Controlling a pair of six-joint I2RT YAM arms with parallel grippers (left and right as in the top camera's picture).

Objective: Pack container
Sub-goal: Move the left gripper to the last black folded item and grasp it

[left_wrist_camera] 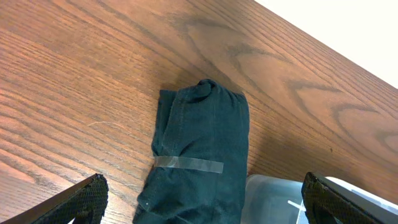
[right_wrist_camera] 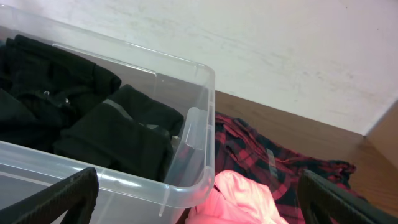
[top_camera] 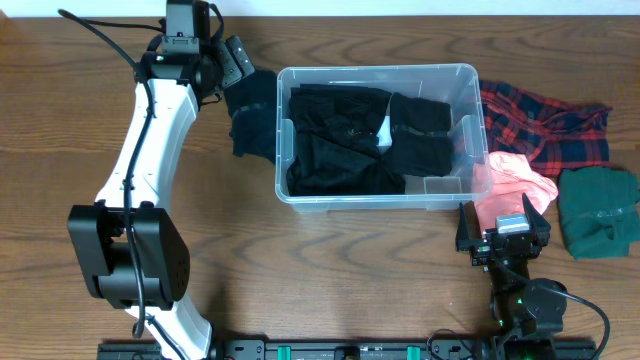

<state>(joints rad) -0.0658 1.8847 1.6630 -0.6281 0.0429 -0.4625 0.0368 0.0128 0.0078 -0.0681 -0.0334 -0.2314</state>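
Container (top_camera: 378,68), clear plastic holding black clothes, sits just beside the left gripper (left_wrist_camera: 208,200), whose jaws are spread wide above a rolled dark garment (left_wrist_camera: 202,143). Right gripper (right_wrist_camera: 202,198), also spread and empty, faces the container's corner, with pink cloth (right_wrist_camera: 249,198) just ahead.

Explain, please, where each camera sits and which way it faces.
Overhead: above the table, facing down at the container; the left arm and right arm show.
Left wrist: on the left arm, facing down at a folded dark garment; its fingers show.
Right wrist: low beside the container, facing its end, a plaid shirt and pink cloth; its fingers show.
Shared: overhead and left wrist both show the garment.
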